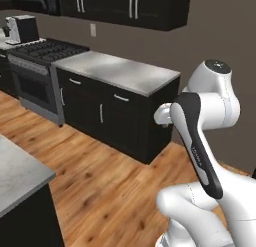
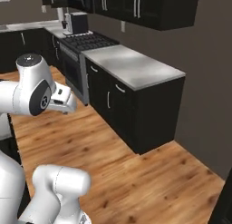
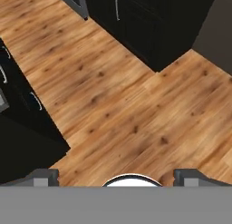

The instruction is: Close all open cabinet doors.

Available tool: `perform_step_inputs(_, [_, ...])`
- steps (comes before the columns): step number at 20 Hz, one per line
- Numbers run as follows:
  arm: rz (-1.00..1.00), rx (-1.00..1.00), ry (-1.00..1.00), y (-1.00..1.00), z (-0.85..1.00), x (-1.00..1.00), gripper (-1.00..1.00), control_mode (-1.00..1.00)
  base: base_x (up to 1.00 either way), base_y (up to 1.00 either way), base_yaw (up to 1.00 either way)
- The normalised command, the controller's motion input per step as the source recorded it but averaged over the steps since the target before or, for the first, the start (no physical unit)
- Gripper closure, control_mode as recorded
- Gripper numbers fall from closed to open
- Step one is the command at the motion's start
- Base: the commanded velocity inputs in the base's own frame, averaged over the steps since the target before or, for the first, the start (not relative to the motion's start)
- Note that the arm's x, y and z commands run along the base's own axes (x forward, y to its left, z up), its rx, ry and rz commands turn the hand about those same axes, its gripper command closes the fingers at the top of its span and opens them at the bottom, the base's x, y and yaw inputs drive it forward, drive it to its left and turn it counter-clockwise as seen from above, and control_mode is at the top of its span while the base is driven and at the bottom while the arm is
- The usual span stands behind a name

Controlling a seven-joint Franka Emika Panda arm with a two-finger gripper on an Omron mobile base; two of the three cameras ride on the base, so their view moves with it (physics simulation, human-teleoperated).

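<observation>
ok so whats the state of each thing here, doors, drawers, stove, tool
upper cabinet doors: shut, flush with each other
lower cabinet doors: shut
drawers: pushed in
stove: oven door shut, nothing on the burners
coffee machine: upright on the counter
tool: open, holding nothing, over the wood floor

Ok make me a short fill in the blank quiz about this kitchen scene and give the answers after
The floor is made of ____.
The stove stands directly beside the grey ____.
The gripper points down with its jaws ____.
The upper cabinet doors have slim silver ____.

Answers: wood; countertop; open; handles
</observation>
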Motion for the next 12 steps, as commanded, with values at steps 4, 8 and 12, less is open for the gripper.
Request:
perform_step_inputs(4, [0.00,0.00,0.00,0.00,0.00,0.00,-1.00,1.00,0.81,0.00,0.32])
perform_step_inputs(8, [0.00,0.00,0.00,0.00,0.00,0.00,-1.00,1.00,0.81,0.00,0.33])
perform_step_inputs(12, [0.00,0.00,0.00,0.00,0.00,0.00,-1.00,1.00,0.80,0.00,0.33])
